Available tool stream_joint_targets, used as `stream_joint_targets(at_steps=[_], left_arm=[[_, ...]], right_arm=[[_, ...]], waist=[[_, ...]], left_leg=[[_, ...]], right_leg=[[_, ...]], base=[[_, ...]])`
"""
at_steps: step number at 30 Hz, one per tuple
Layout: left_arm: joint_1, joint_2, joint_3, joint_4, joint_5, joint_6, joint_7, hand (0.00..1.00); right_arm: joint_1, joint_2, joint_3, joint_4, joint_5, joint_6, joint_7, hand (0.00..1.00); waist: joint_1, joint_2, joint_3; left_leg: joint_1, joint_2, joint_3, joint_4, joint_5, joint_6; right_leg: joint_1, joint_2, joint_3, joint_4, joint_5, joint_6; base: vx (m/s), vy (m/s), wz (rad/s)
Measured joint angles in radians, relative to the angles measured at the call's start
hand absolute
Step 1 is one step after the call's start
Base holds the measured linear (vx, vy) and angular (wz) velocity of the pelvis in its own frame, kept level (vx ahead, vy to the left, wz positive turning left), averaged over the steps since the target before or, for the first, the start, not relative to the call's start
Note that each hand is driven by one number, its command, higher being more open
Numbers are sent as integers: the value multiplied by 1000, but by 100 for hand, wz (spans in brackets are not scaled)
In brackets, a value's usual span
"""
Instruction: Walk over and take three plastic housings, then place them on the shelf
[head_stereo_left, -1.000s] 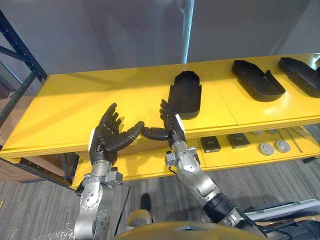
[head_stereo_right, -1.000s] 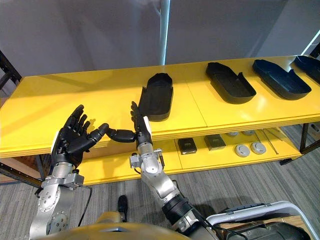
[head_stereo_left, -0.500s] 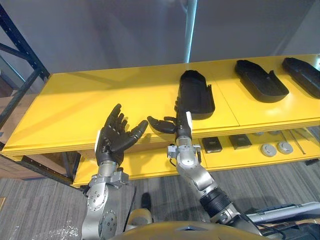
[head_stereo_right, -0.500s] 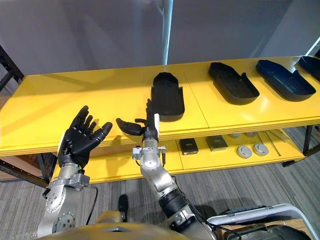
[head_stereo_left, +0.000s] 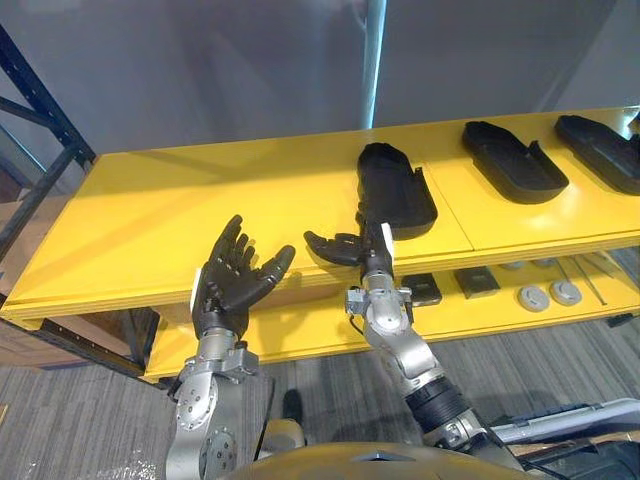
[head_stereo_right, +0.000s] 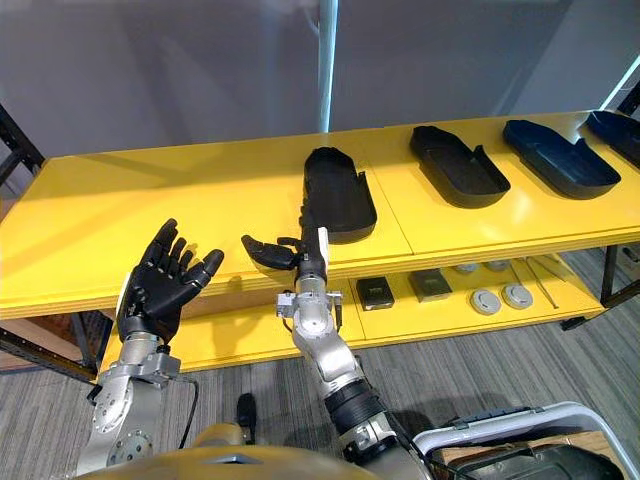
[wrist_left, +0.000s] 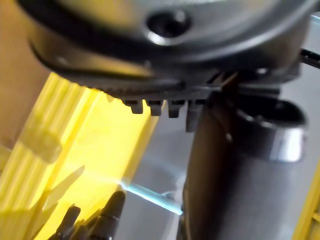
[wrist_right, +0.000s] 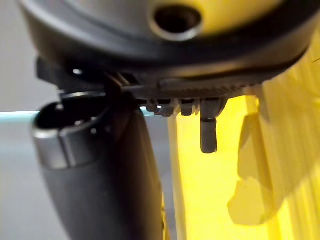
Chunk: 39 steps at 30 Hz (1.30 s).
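While the right hand (head_stereo_left: 372, 252) is held upright at the front edge of the shelf (head_stereo_left: 200, 210), its fingers are stretched straight and close together and its thumb is stuck out sideways towards the left hand (head_stereo_left: 238, 282); nothing is gripped in it. Along its fingers lies the left side of the closest plastic housing (head_stereo_left: 396, 190), flat on the yellow board with its open side up. Whether the fingertips are touching that side cannot be told. The flat, edge-on pose is judged to suit a push along the board rather than a grasp, so that the housing can be slid sideways to the right and turned.

Further out on the side away from the thumb, a second housing (head_stereo_left: 515, 160) and a third housing (head_stereo_left: 600, 148) are laid on the same board, well apart from the hand and from each other, presumably so that each can be set down without knocking its neighbour.

On the thumb side, the left hand is raised in front of the shelf edge with fingers spread and empty, apparently parked clear of the work.

Beneath the right hand, small dark blocks (head_stereo_left: 422, 288) and grey discs (head_stereo_left: 533, 297) are stored on a lower shelf (head_stereo_left: 300, 325).
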<state>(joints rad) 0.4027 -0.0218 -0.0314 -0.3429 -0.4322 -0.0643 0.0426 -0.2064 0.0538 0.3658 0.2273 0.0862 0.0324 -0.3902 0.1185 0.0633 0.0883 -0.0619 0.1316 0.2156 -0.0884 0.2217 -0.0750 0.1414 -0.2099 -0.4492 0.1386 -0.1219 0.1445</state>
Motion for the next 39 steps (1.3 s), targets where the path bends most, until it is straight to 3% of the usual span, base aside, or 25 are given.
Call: stream_joint_targets(at_steps=[4, 6, 9, 11, 14, 17, 29, 34, 39], left_arm=[[0, 3, 5, 0, 11, -2, -1, 100], [0, 8, 14, 0, 11, -11, 1, 100], [2, 23, 26, 0, 16, -28, 8, 100], [19, 34, 51, 0, 18, -28, 23, 100], [62, 52, 58, 0, 14, -28, 25, 100], [65, 65, 54, -1, 11, -28, 22, 100], [69, 88, 50, -2, 6, -28, 68, 100], [68, 111, 31, -5, 3, -28, 91, 100], [53, 113, 11, -5, 2, -28, 101, 100]], right_arm=[[95, -53, 53, -188, 38, 0, 105, 100], [198, -102, 76, -401, 59, -3, 169, 100], [301, -141, 45, -572, 63, -30, 232, 100], [413, -167, -23, -697, 99, -58, 332, 100], [541, -226, -107, -745, 128, -76, 459, 100], [608, -259, -132, -739, 151, -76, 525, 100], [668, -256, -160, -674, 175, -80, 564, 100], [667, -257, -157, -651, 177, -81, 529, 100], [562, -254, -130, -531, 176, -111, 462, 100]], waist=[[-10, 0, 0], [-19, -2, -1], [-37, -9, -5], [-66, -20, -13], [-100, -40, -26], [-115, -41, -25], [-128, -24, -7], [-136, -21, 11], [-143, -18, 14]], left_leg=[[0, 1, 7, 0, -2, -2], [0, 2, 15, 0, -4, -5], [0, 2, 26, 0, -7, -9], [0, 6, 47, 0, -8, -7], [5, 10, 65, 0, -13, -9], [1, 18, 70, 0, -13, -9], [-1, 17, 62, 1, -23, -18], [-6, 10, 50, 3, -20, -15], [-21, 6, 32, 4, -9, -7]], right_leg=[[-3, 2, 10, -7, 1, 0], [-3, 4, 18, -19, 4, 4], [-9, 4, 33, -21, 8, 10], [-22, 5, 56, -25, 10, 10], [-25, 10, 76, -39, 17, 9], [-39, 17, 90, -38, 18, 5], [-51, 12, 89, -14, -5, -7], [-64, 0, 82, 20, -25, -5], [-75, -2, 68, 35, -28, -1]], base=[[8, -15, -5], [33, -26, -10], [37, -23, -13], [40, -26, -26], [56, -34, -24], [15, -34, -14], [0, -3, 0], [5, -9, 6], [11, -13, 10]])
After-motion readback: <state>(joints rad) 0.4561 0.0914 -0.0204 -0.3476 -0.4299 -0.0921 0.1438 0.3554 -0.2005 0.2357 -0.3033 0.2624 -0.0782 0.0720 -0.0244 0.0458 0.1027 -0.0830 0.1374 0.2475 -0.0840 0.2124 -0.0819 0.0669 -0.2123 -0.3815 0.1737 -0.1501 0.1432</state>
